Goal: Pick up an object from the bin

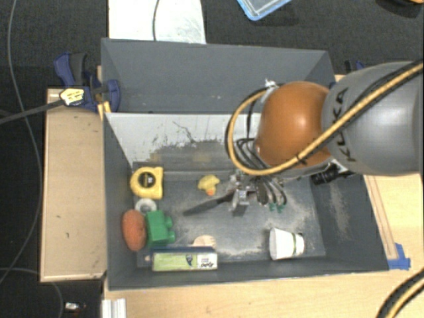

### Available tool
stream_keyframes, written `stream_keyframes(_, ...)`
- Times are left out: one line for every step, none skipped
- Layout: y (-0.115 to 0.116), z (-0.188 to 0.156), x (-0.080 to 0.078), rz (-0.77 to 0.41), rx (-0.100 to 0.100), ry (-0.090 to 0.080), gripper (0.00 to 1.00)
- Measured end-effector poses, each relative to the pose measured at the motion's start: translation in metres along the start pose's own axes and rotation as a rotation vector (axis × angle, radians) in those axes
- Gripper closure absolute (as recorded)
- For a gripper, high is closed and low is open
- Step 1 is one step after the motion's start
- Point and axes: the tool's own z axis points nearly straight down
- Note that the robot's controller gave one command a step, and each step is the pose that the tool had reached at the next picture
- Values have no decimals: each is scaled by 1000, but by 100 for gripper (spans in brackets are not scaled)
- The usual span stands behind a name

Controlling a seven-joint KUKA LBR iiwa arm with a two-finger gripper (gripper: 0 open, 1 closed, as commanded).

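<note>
In the grey bin [218, 71] a white cup [286, 244] lies by the near wall. Further back the gripper [242, 199], open or closed cannot be told, hangs beside a yellow duck [209, 185], probably light and soft; take its body.

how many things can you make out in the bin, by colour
yellow: 2, tape measure, small toy
green: 2, block, tube
white: 2, cup, round cap
red-brown: 1, oval lump
beige: 1, small bit
total: 8 clearly seen
</note>
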Motion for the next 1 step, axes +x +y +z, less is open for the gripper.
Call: stream_keyframes(-12, -33, 5, -24, 1, 9, 100)
